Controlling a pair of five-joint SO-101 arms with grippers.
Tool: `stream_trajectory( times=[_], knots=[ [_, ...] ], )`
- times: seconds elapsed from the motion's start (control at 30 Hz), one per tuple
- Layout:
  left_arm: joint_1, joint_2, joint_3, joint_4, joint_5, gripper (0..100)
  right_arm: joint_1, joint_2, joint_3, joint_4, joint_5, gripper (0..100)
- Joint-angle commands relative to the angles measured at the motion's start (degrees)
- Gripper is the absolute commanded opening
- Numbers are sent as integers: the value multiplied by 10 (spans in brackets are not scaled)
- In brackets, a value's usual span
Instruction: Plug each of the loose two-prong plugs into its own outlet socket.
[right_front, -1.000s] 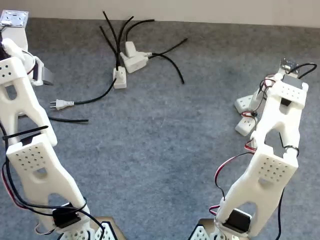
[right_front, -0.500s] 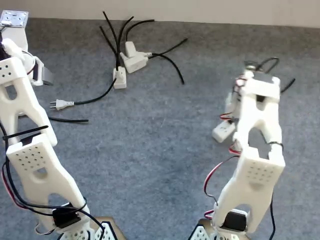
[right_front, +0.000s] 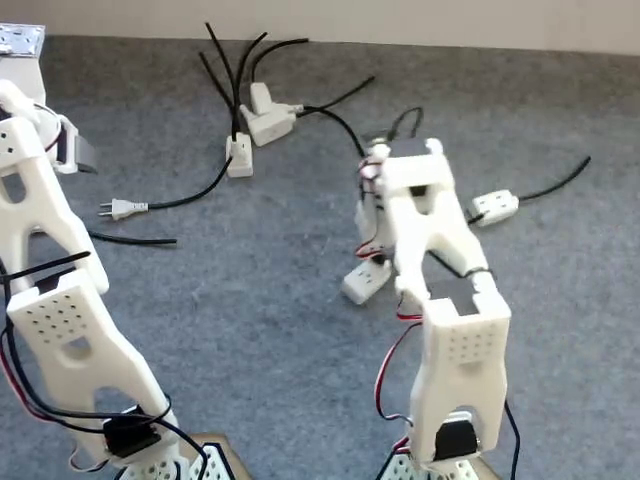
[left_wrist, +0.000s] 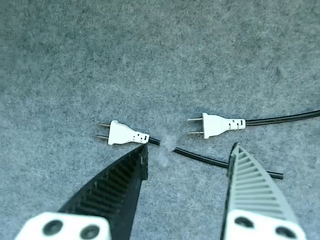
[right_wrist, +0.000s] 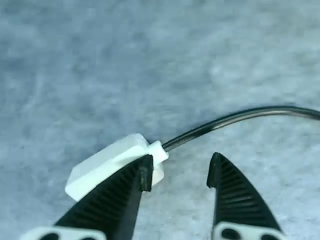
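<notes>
White boxy plug on fuzzy carpet.

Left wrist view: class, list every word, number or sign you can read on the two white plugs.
None readable. One two-prong plug and the other two-prong plug show only tiny dark dots, with no letters or numbers.

A white plug and second plug lie flat, unplugged.
</notes>
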Motion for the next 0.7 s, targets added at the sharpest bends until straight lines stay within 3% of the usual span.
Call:
stream_trajectory(
  times=[0.0,0.2,0.33,0.67],
  knots=[
    [-20,-21,-2,2,1,256,-40,-74,10,57,43,198],
    [-40,-22,-2,4,0,258,-42,-233,19,126,71,198],
    [-54,-23,9,4,0,258,-53,-324,123,120,55,198],
    [-66,-22,46,1,-2,259,-109,-421,445,-144,76,198]
  ],
)
